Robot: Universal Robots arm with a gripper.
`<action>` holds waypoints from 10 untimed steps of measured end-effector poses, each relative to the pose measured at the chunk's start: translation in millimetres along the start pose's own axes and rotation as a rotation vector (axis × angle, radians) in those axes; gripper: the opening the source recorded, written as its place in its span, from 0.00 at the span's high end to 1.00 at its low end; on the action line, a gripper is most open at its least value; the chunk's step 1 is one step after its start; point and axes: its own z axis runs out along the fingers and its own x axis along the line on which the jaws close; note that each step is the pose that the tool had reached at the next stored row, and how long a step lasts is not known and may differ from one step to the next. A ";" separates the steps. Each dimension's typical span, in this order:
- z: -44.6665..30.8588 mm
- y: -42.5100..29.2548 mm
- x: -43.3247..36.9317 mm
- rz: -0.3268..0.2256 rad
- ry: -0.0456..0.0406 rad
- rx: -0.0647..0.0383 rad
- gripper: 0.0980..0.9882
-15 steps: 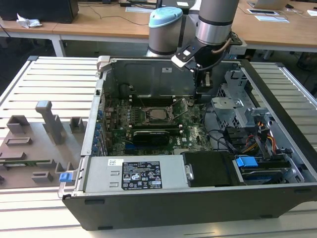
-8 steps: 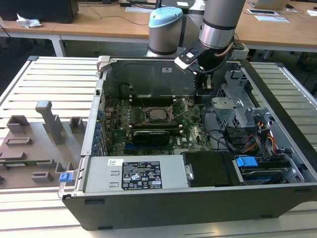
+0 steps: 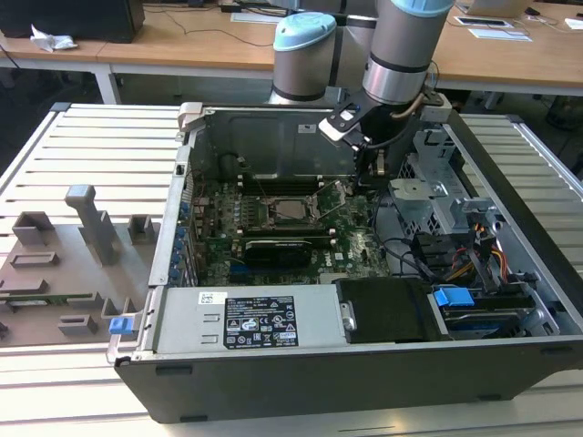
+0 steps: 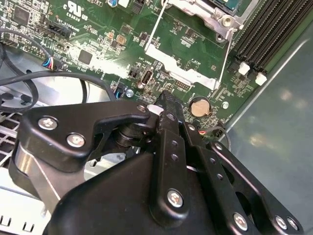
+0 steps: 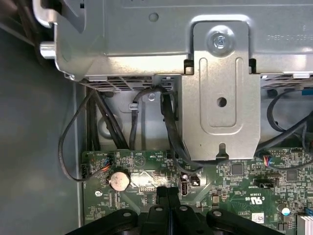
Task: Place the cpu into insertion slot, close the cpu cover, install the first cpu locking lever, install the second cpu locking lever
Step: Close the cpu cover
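Black two-finger gripper [image 4: 166, 98], jaws closed on nothing, low over green motherboard [image 4: 98, 29] beside round silver coin cell [image 4: 198, 106]; small silver-grey square cpu [image 3: 291, 211] sits in dark metal-rimmed insertion slot [image 3: 271, 212]; drifting lower risks scraping board components.

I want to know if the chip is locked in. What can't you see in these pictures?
- cpu cover: cut off by the edge in the second wrist view.
- insertion slot: too small in the exterior view to tell if it's locked.
- motherboard beneath the gripper: hidden by the gripper's black body in both wrist views.
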 end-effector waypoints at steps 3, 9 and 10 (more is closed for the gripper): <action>2.0 -0.1 0.0 0.000 0.0000 0.000 0.99; 3.5 -15.7 -0.4 0.000 -0.0001 0.000 0.99; 3.5 -16.6 -0.4 0.000 -0.0001 -0.001 0.99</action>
